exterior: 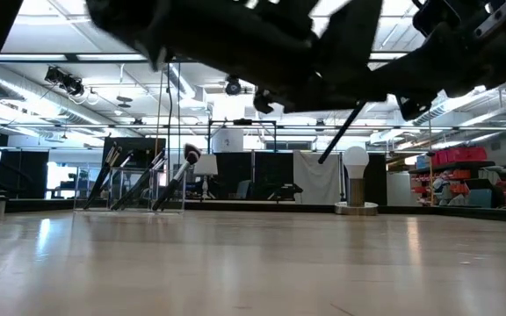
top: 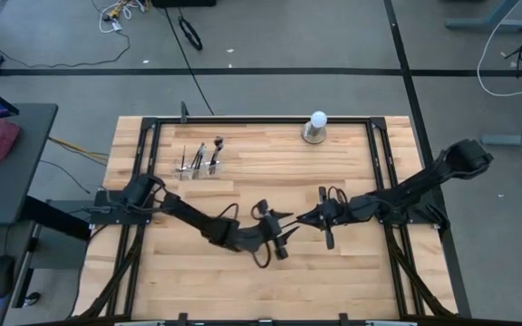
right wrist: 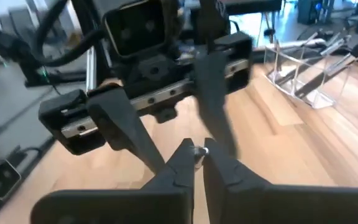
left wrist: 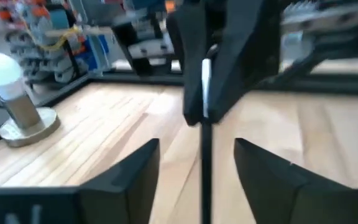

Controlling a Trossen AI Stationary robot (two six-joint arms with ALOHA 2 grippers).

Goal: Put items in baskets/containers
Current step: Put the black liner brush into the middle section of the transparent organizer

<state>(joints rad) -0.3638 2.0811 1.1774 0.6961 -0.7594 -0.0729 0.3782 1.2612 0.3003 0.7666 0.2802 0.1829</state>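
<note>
A thin dark makeup brush [exterior: 341,132] with a silver ferrule is in my right gripper [right wrist: 197,155], which is shut on it above the table's middle [top: 304,218]. My left gripper [top: 282,228] faces it from the left and is open. Its two fingers stand on either side of the brush's dark handle [left wrist: 206,171] without touching it. The clear plastic holder [top: 201,165] stands near the far left of the table with several brushes leaning upright in it [exterior: 134,180], and also shows in the right wrist view [right wrist: 306,74]. My right gripper pinches the brush between its two fingers [left wrist: 219,56] at the silver ferrule [left wrist: 205,73]. The fingers come in roughly level from the table's right. The brush is lifted clear of the table and slants downward below the hold [exterior: 328,149], its dark handle reaching toward my left gripper.
A white ball on a grey round base [top: 316,127] stands near the table's far edge, right of the holder [exterior: 356,180]. A black frame [top: 243,119] runs along the table's edges. Bare wood [top: 243,281] lies on the near side of both arms.
</note>
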